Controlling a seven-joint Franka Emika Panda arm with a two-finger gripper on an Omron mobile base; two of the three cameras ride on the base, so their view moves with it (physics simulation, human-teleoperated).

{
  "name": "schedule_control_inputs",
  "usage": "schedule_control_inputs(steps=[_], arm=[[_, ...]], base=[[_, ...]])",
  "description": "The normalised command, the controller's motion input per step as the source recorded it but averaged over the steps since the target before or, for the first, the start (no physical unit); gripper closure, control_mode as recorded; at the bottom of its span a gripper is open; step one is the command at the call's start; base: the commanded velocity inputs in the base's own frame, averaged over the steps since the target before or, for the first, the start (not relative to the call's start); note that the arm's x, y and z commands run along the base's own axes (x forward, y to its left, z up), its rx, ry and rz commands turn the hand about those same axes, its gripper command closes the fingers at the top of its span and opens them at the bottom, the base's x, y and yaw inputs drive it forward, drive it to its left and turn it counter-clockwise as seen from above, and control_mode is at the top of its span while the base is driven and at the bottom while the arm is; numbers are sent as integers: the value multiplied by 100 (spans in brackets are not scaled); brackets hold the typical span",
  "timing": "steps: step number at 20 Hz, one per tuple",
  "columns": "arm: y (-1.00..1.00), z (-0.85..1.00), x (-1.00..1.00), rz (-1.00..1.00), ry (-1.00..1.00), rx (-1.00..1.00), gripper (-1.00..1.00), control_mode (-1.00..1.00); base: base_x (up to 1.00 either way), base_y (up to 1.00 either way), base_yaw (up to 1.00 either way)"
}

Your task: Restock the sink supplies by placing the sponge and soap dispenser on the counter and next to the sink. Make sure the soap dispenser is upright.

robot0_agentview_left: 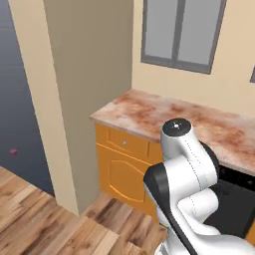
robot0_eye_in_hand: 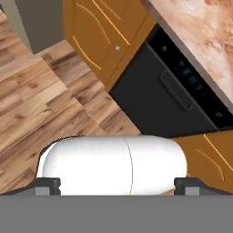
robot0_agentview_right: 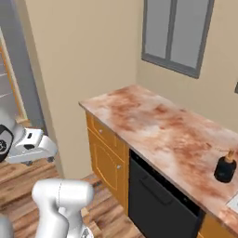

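Note:
The counter [robot0_agentview_right: 153, 121] is a cream worktop with reddish blotches over orange cabinets; it also shows in the left base view [robot0_agentview_left: 149, 112] and the hand view [robot0_eye_in_hand: 205, 27]. The soap dispenser [robot0_agentview_right: 226, 168], a dark round bottle with a brownish pump, stands upright near the counter's right end. A pale corner [robot0_agentview_right: 234, 202] at the frame edge beside it looks like the sink's rim. The sponge is out of view. My gripper [robot0_eye_in_hand: 117, 185] is open, far from the counter and over the wood floor, with nothing held between its fingertips [robot0_eye_in_hand: 45, 184]. My white hand [robot0_agentview_right: 32, 145] hangs at the left.
A black dishwasher [robot0_agentview_right: 158, 195] sits under the counter, between orange cabinet doors [robot0_agentview_right: 104, 158]. A tall beige wall column [robot0_agentview_left: 64, 99] stands left of the cabinets. A grey window [robot0_agentview_right: 174, 32] is above the counter. Wood floor [robot0_eye_in_hand: 41, 95] lies in front.

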Motion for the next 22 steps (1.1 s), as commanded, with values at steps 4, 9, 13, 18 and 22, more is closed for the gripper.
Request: schedule_control_inputs(steps=[4, 9, 13, 18, 22], arm=[[0, 0, 0, 0, 0, 0, -100, 100], [0, 0, 0, 0, 0, 0, -100, 100], [0, 0, 0, 0, 0, 0, -100, 100], [0, 0, 0, 0, 0, 0, -100, 100], [0, 0, 0, 0, 0, 0, -100, 100]], base=[[-1, 100, 65], [0, 100, 55], [10, 100, 50], [51, 92, 44], [100, 16, 40]])
